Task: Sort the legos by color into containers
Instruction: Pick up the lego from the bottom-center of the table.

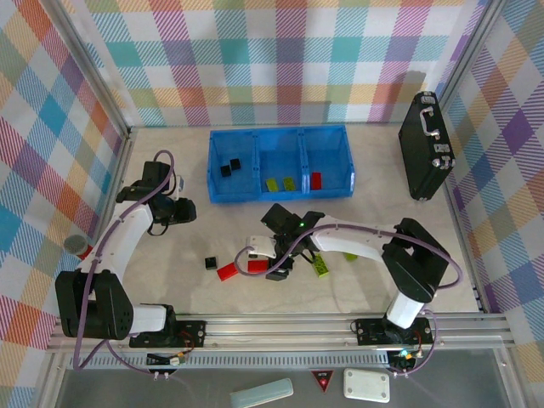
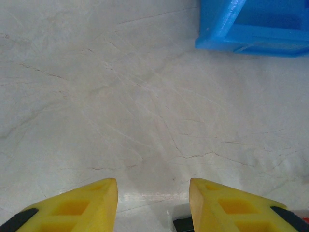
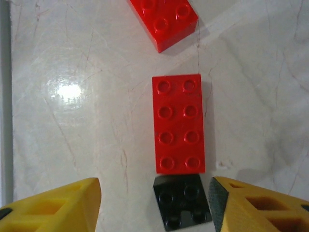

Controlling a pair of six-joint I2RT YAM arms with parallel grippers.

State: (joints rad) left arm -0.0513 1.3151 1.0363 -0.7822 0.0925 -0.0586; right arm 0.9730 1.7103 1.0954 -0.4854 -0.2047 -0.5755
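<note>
One glossy red eight-stud brick [image 3: 178, 123]

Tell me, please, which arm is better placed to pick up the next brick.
Right, I'd say: the right fingers stand open around a black brick next to a red brick, while the left fingers hang over bare table by the tray.

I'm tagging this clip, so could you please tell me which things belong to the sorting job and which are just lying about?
For the job: blue tray, red bricks, green bricks, black bricks.
Lying about: black briefcase, red-capped grey cylinder.
</note>
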